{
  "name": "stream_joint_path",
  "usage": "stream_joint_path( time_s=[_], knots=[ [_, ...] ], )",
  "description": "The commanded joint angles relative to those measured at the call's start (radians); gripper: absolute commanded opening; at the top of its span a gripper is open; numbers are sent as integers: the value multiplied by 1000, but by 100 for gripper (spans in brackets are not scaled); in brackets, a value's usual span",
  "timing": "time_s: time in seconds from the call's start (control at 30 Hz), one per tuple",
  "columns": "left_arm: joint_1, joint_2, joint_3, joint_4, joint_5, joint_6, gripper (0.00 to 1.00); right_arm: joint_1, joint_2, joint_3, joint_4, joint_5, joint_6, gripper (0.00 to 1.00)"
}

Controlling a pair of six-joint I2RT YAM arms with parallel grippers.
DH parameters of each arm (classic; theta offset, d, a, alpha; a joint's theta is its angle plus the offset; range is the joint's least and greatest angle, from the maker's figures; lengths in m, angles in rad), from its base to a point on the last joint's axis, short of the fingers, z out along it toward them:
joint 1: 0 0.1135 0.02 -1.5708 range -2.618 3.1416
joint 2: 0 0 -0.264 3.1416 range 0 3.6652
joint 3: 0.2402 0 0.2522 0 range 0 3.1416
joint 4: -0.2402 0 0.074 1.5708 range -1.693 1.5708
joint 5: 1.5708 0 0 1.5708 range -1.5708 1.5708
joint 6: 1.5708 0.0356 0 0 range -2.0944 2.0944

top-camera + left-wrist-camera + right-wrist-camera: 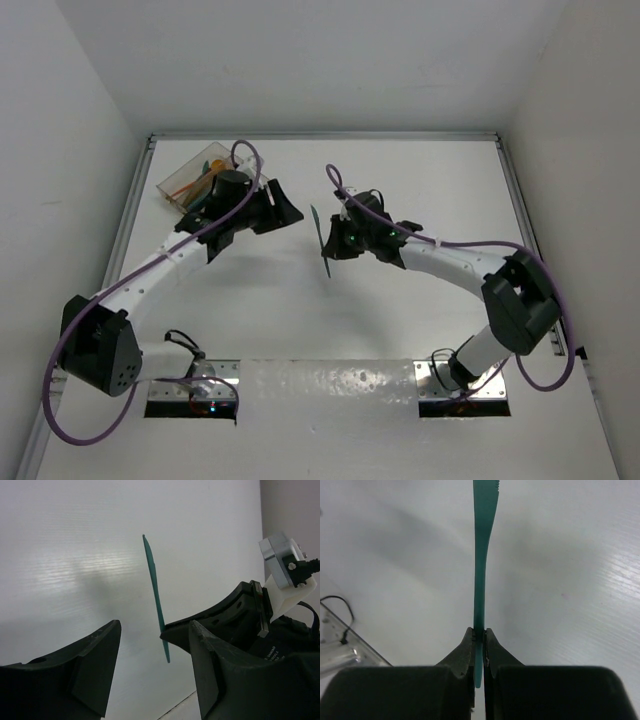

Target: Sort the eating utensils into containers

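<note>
Knife (481, 570) clamped near handle in right gripper (479, 635), blade crosswise to it; left gripper (155, 630) gapes empty

robot arms (160, 265): 2 | grippers: 2 – left gripper (154, 630), right gripper (480, 632) | teal knife (481, 580): 1 | clear tray (172, 184): 1 | utensils in tray (204, 181): orange and teal, partly hidden, count unclear

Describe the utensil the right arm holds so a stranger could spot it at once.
Look at the middle of the white table, between the two arms. The right gripper is shut on the handle of a thin teal knife with a serrated tip. It alone is gripped; the other utensils in view lie in the far-left tray.
</note>
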Motion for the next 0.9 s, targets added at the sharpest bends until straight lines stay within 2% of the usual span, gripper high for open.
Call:
stream_joint_path(
  time_s=[0.0, 0.63, 0.87],
  knots=[
    [-29, 25, -9, 110, -4, -55, 54, 16, -42, 9, 90, -12, 90, 0],
    [-124, 168, 49, 153, 22, -73, 44, 22, -78, -9, 163, -54, 145, 0],
    [-130, 219, 78, 149, 53, -69, 6, 25, -73, -7, 186, -56, 149, 0]
  ],
)
